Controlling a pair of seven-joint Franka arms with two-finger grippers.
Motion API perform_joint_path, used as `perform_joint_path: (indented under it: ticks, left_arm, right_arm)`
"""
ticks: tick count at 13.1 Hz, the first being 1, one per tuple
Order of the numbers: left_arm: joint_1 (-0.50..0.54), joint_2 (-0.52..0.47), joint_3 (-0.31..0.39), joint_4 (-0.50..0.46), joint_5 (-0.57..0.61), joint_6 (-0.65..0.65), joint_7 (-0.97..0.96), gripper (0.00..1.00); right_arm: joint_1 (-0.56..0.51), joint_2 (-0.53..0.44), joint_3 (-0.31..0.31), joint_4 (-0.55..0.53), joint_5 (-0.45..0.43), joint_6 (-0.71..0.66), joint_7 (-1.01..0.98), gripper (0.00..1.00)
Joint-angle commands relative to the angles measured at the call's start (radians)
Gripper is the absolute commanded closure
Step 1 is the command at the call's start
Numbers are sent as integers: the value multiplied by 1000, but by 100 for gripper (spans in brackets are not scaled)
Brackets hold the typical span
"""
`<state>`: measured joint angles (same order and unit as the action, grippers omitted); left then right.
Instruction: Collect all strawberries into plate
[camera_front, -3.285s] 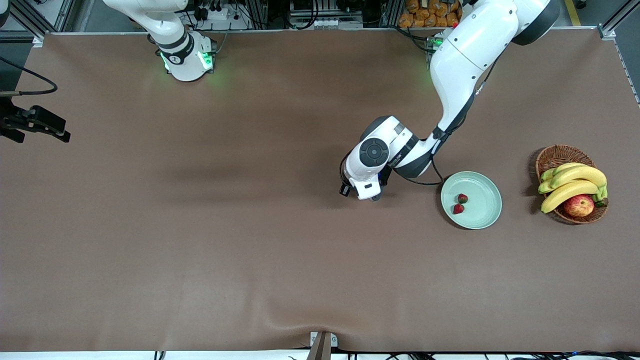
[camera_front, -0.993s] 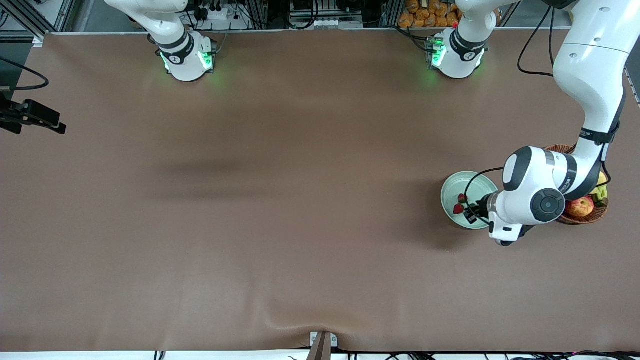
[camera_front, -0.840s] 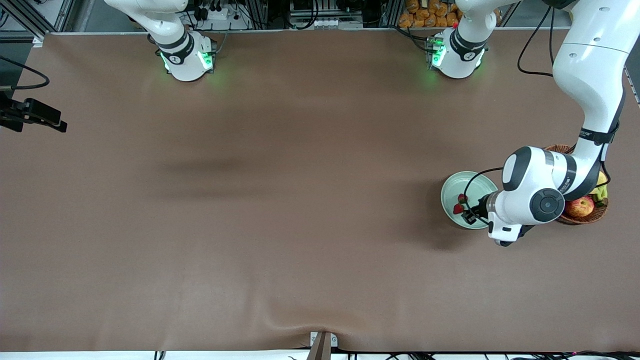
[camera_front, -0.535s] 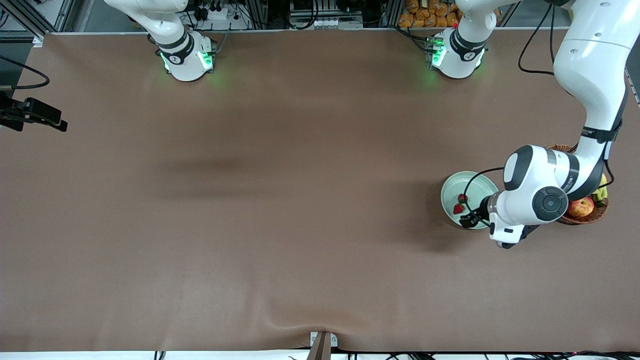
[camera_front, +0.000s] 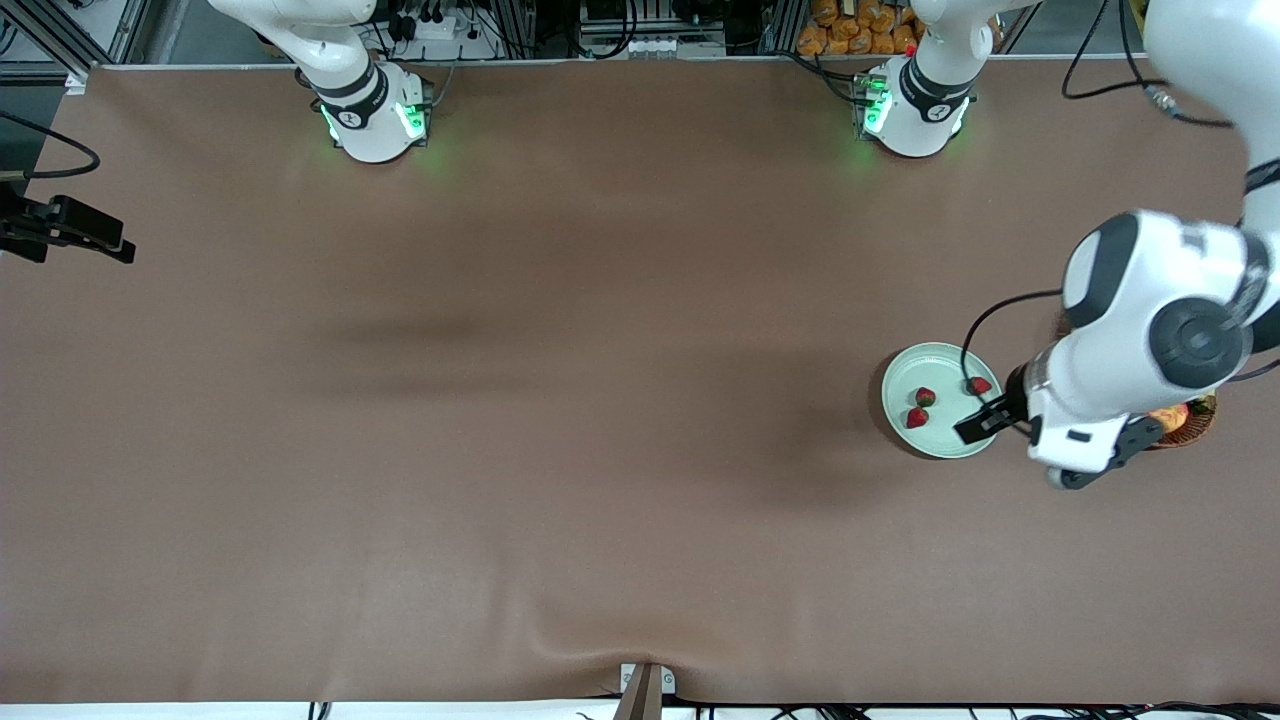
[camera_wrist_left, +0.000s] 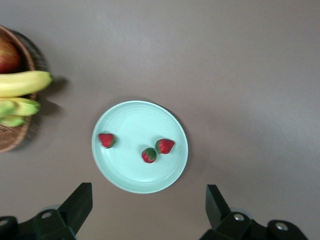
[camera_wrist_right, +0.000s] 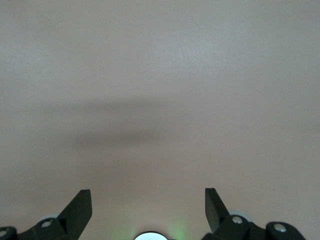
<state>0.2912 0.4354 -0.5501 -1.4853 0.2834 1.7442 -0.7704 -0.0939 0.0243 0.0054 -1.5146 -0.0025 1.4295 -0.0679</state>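
Three strawberries (camera_wrist_left: 106, 140) (camera_wrist_left: 149, 155) (camera_wrist_left: 165, 146) lie in the mint-green plate (camera_wrist_left: 125, 177) as the left gripper (camera_wrist_left: 145, 212) hangs over it, fingers spread and empty, while the right gripper (camera_wrist_right: 147, 210) waits, spread likewise.

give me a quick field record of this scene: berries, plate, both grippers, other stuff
strawberries: three, all in the plate; two close together, one apart near the rim toward the basket
plate: pale green, on the table beside the basket
left gripper: open, empty, above the plate
right gripper: open, empty, over bare table; arm waiting
basket: wicker, at the left arm's end of the table, holding bananas and an apple
task state: no berry seen outside the plate
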Motion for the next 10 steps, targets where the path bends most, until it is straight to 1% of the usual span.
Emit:
perform_joint_path:
  ticks: [1, 3, 5, 7, 9, 10]
  left_arm:
    - [8, -81, -10, 20, 6, -58, 100, 0]
    - [6, -168, -31, 20, 5, -89, 164, 0]
    - [11, -240, -34, 22, -48, -112, 218, 0]
    - [22, -261, -27, 33, -81, -117, 316, 0]
    - [52, -258, -27, 86, -113, -159, 382, 0]
    - [51, -264, -16, 92, -148, -169, 420, 0]
  right_arm:
    - [10, -3, -2, 8, -13, -11, -3, 0]
    - [10, -3, -2, 8, -14, -9, -4, 0]
    - [10, -3, -2, 8, -14, -11, -4, 0]
    - [10, -3, -2, 8, -14, -11, -4, 0]
    - [10, -3, -2, 8, -14, -11, -4, 0]
    - [10, -3, -2, 8, -14, -11, -4, 0]
